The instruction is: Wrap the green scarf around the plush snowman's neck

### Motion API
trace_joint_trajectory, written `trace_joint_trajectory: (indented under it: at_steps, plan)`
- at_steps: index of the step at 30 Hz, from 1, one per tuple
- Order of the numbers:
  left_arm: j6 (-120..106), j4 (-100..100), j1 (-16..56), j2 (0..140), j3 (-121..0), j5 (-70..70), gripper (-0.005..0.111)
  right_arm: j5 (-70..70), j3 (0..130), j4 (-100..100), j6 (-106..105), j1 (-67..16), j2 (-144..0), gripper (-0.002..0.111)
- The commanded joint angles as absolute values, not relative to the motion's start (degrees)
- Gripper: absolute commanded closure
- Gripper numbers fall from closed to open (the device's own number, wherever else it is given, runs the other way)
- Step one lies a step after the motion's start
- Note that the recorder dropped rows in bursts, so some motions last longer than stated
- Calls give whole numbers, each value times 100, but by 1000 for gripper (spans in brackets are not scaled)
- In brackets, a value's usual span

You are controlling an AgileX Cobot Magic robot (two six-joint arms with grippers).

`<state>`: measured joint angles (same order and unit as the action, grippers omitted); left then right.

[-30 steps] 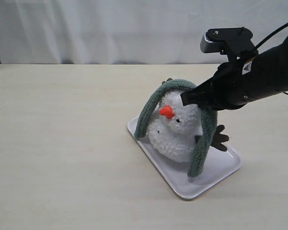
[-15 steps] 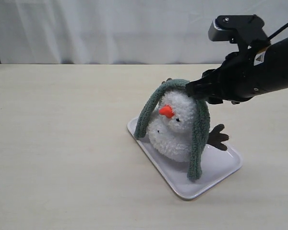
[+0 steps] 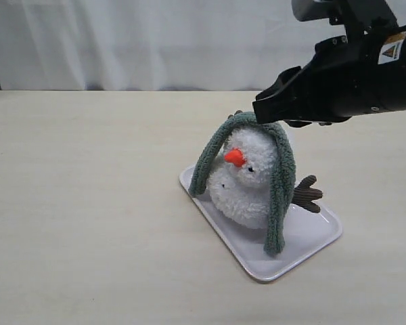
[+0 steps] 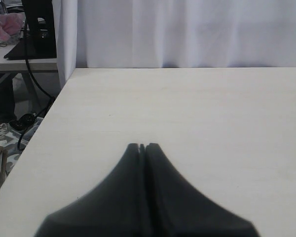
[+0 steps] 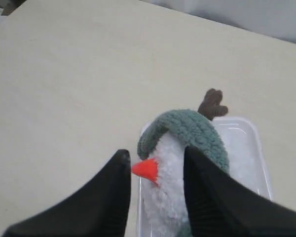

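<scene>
- The green scarf [image 3: 282,177] lies over the plush snowman [image 3: 247,195], on its head and not its neck. We think we should pull one hanging end down and across under the nose [image 3: 235,158], slowly.
- The right gripper [image 5: 154,152] hangs above the head, fingers apart, holding nothing. The left gripper [image 4: 142,146] is pressed together and empty.
- The scarf arches side to side, both ends pointing down at the white tray [image 3: 310,238].
</scene>
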<state>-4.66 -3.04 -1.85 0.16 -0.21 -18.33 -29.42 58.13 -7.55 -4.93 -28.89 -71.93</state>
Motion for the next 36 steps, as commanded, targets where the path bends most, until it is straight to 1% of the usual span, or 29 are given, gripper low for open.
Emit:
trace_joint_trajectory:
  at_steps: [1, 5, 8, 16, 24, 29, 36]
  plan:
    - [-423, -306, -194, 0, 0, -1742, 107, -3612, 6226, 325, 208, -3186, -7316, 80]
    - [-423, -306, -194, 0, 0, -1742, 107, -4909, 6567, 1850, 1193, -3284, -7687, 80]
    - [-423, -306, -194, 0, 0, -1742, 107, -5381, 6743, 2027, 1296, -3273, -7972, 80]
    - [-423, -306, -194, 0, 0, -1742, 107, -4402, 6794, 1422, 1142, -3284, -8132, 80]
    - [-423, -306, -194, 0, 0, -1742, 107, -4285, 6794, 1509, 1130, -3284, -8722, 80]
    - [-423, -306, -194, 0, 0, -1742, 107, -4003, 6794, 1898, 1409, -3284, -8766, 80]
    - [-423, -306, -194, 0, 0, -1742, 107, -4055, 6794, 2421, 1849, -3273, -8766, 80]
